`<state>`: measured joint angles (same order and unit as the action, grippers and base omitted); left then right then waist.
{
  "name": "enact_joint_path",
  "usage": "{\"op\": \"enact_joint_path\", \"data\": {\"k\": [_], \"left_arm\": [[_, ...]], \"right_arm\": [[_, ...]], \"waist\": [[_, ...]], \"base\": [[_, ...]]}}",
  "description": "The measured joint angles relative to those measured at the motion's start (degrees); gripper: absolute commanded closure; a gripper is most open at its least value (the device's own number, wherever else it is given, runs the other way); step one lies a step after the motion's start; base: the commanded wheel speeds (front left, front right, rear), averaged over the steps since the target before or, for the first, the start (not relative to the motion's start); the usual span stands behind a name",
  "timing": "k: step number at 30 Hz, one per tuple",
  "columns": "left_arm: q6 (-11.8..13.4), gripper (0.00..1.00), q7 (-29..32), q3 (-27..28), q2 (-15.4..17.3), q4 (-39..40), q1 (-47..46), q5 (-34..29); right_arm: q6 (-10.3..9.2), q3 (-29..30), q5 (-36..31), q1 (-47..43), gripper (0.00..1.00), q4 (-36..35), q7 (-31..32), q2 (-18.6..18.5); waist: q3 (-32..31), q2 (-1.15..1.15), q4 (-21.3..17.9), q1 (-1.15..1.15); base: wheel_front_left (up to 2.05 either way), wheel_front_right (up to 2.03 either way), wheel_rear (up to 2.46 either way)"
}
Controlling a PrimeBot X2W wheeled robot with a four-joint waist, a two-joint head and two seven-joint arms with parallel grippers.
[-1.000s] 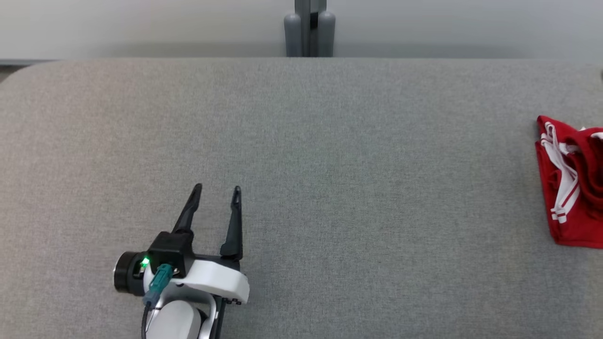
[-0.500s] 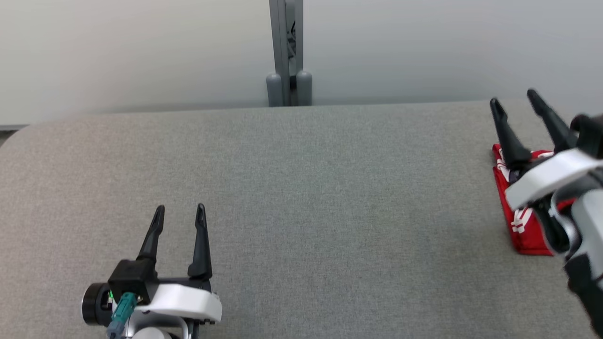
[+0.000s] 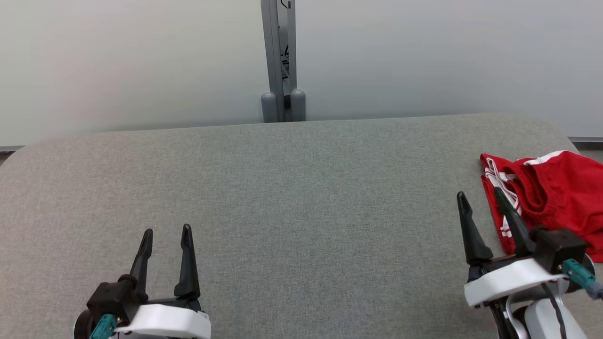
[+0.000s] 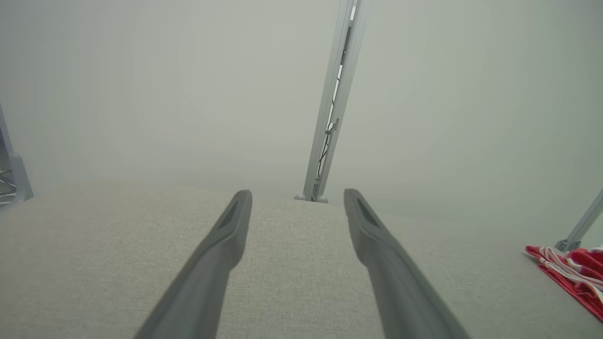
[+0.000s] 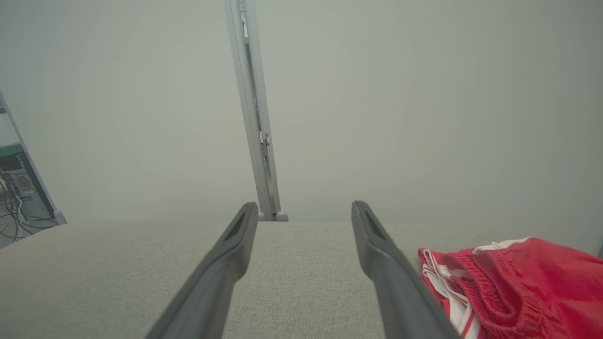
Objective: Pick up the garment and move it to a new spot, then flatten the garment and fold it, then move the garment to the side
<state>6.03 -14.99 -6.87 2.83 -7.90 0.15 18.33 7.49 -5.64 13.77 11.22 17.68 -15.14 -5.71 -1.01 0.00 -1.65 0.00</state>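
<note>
Garment at the edge: one pair of red shorts [image 3: 558,188] with white trim and a gathered waistband lies bunched at the right-hand end of a grey, fabric-covered worktop [image 3: 301,188], close to its rounded far corner. Part of the pair runs past the head view's right border.

Nearest to it is the right tool [image 3: 478,192], low in the head view's right corner. Its two long dark fingers stand apart with nothing between them. The outer finger crosses the near left edge of the shorts in that view; whether it touches the cloth cannot be told. From the right wrist [image 5: 304,205] the shorts [image 5: 532,282] lie just beside that finger, off to its right, on the cloth surface.

The left tool [image 3: 167,230] sits at the lower left, well apart from the shorts, over bare worktop. Its two fingers are likewise spread and hold nothing. From the left wrist [image 4: 297,193] the shorts [image 4: 572,270] show as a red strip at the far right.

Behind the worktop's far edge, near its middle, rises one grey upright post [image 3: 279,52] with two rounded grey caps [image 3: 282,106] at its foot, set against a pale wall [image 3: 118,61]. The right wrist view also catches a rack [image 5: 21,183] with cables beyond the worktop's left end.
</note>
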Motion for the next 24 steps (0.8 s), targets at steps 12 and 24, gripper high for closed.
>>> {"op": "enact_joint_path", "data": {"k": [12,24], "left_arm": [[-0.3,0.00,0.0,0.2,0.0,-2.0,0.8,1.2],[1.1,0.00,0.0,0.0,0.0,-1.8,0.8,0.7]], "right_arm": [[0.00,-0.8,-4.3,-3.5,0.00,0.0,0.0,2.2],[0.00,-1.7,-4.9,-3.5,0.00,0.1,0.0,2.5]], "waist": [[-0.5,0.00,0.5,0.00],[-0.3,0.00,1.0,0.00]], "base": [[0.00,0.00,0.00],[0.00,0.00,0.00]]}}
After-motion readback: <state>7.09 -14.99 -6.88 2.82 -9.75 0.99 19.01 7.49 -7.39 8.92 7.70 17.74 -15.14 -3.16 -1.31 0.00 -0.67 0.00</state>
